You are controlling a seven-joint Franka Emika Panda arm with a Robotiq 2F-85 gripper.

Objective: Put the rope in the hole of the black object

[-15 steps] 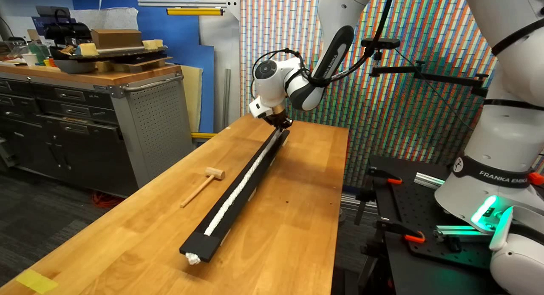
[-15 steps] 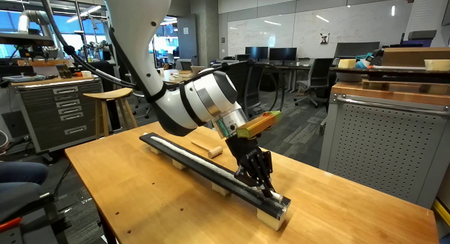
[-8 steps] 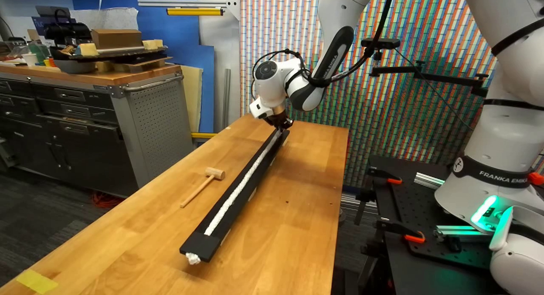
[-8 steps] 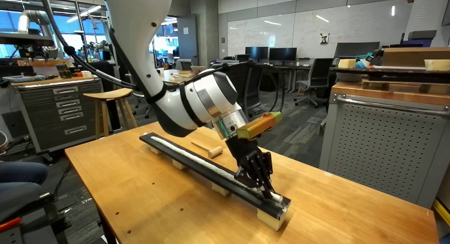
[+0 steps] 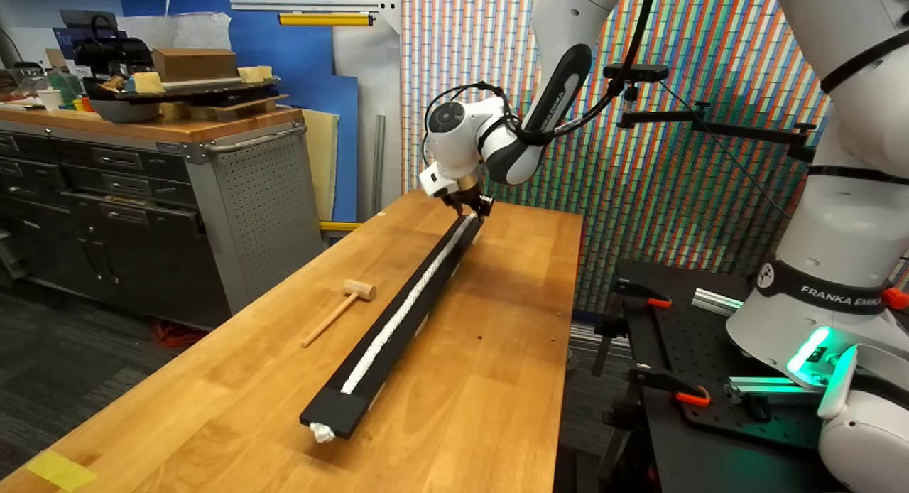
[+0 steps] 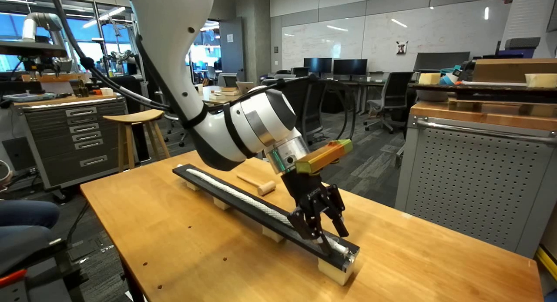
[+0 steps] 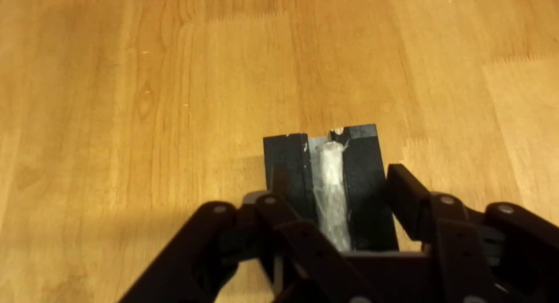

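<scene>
The black object (image 5: 338,410), a long bar, lies along the wooden table. The white rope (image 6: 243,197) runs lengthwise in the hole, the groove in its top. My gripper (image 6: 334,239) stands open over the bar's end, in the wrist view with one finger on each side of the rope. Nothing is gripped between the fingers. The rope end (image 7: 332,163), wrapped in clear film, rests in the groove against its right wall, and a grey strip of the hole (image 7: 315,163) shows to its left. A white tuft (image 5: 322,432) pokes out at the bar's opposite end.
A wooden mallet (image 5: 341,308) lies beside the bar. Small wooden blocks (image 6: 335,272) prop the bar up from the table (image 6: 174,241). Yellow tape (image 5: 62,470) sticks to a table corner, and a tool cabinet (image 6: 478,176) stands past the table edge.
The gripper has gone from shut on the rope's end to open, its fingers spreading to either side. The arm has shifted slightly. The rope end stays in the groove.
</scene>
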